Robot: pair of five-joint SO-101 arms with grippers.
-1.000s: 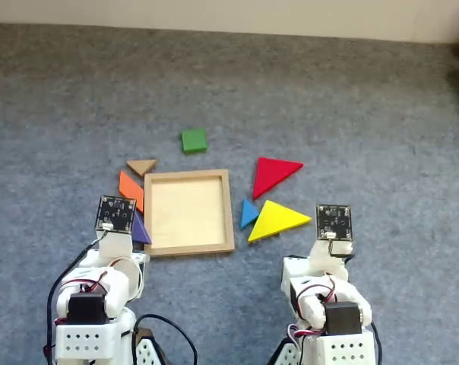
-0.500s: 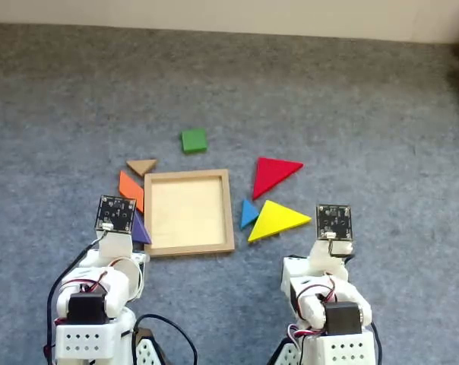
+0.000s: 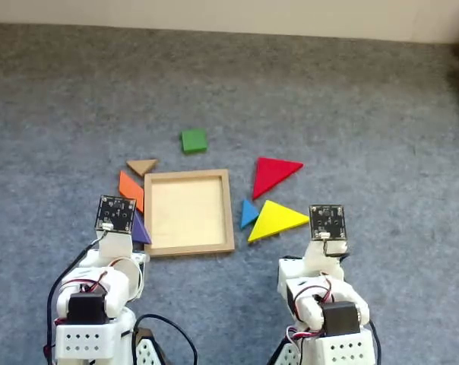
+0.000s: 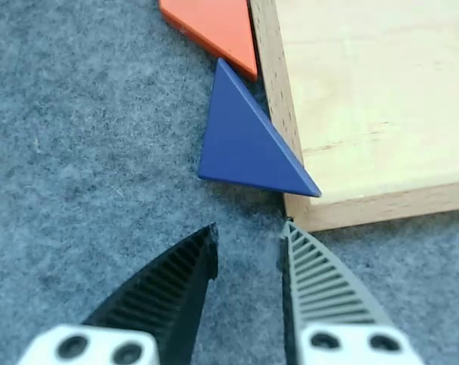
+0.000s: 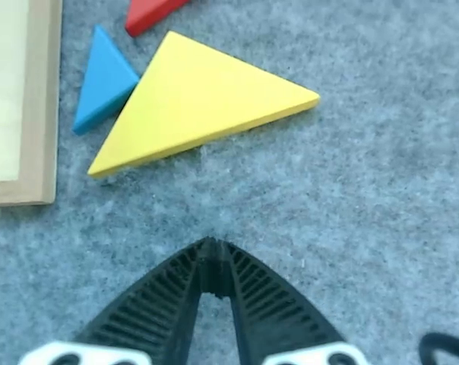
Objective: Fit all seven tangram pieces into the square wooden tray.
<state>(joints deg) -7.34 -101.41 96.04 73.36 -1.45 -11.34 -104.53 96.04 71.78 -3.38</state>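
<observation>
You have the whole task before you: the square wooden tray [image 3: 188,174] lies empty in the middle of the grey carpet, and all seven pieces lie around it. On its right side you find the large yellow triangle [image 3: 275,220] and, behind it, the large red triangle [image 3: 273,174]. The orange parallelogram [image 3: 131,190] and the dark blue triangle [image 4: 248,148] lie along the left rim, and the blue one touches it. The green square [image 3: 194,141] lies beyond the far rim. The small light blue triangle [image 5: 104,80] touches the yellow one, and the small tan triangle [image 3: 142,166] is near the far left corner. Your left gripper [image 4: 248,232] hangs with parted jaws over the carpet, just before the blue triangle and the tray's near corner. Your right gripper [image 5: 212,245] has its jaws pressed together on nothing, a little short of the yellow triangle.
</observation>
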